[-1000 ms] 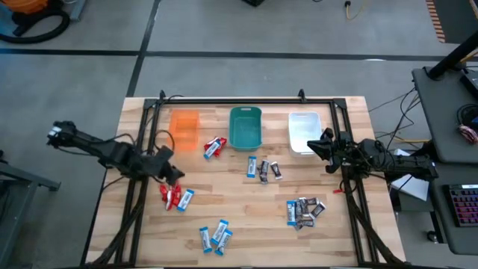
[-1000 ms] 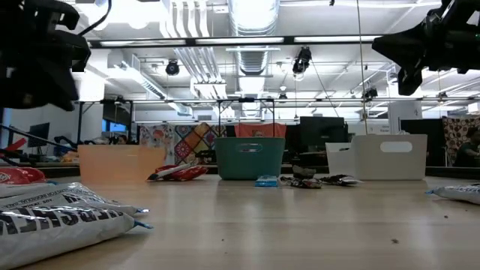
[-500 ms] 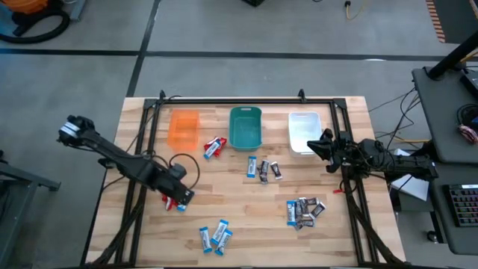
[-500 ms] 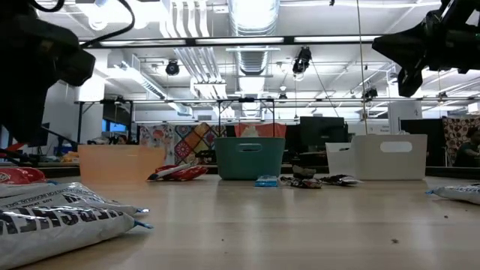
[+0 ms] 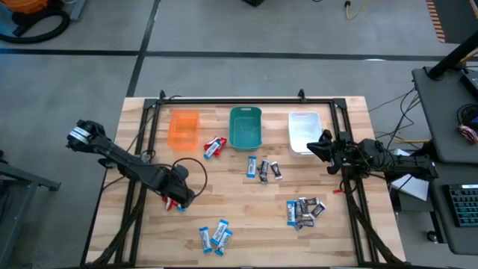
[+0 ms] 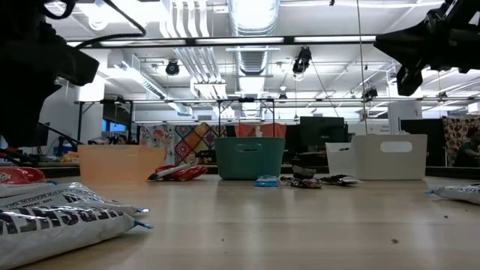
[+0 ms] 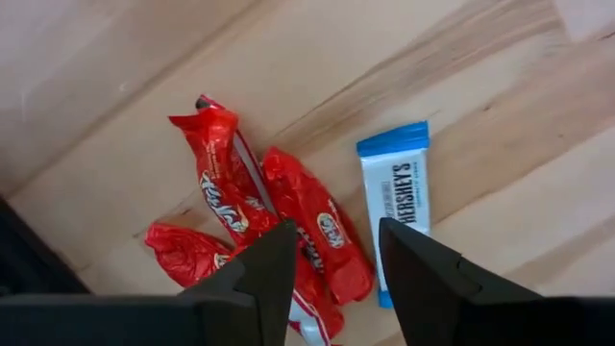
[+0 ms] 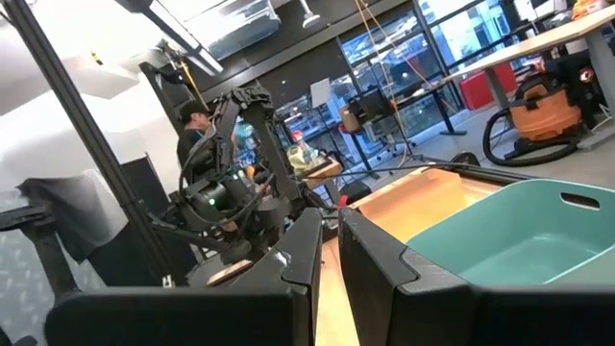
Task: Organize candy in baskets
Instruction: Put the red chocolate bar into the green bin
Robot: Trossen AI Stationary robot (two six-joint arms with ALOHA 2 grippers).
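Lowered since a second ago, the left pincer [image 7: 332,264] now hangs parted over red candy [image 7: 303,216] on the counter's [image 5: 246,217] left; right pincer [image 8: 330,252] waits closed by the whitish basket [image 5: 304,131].

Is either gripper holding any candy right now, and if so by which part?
Nothing is held. The left gripper hangs open over the red candies; the right gripper is shut and empty.

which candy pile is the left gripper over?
The red pile with one blue-and-white bar, at the table's left; the left gripper hangs directly above it, other piles lie farther right.
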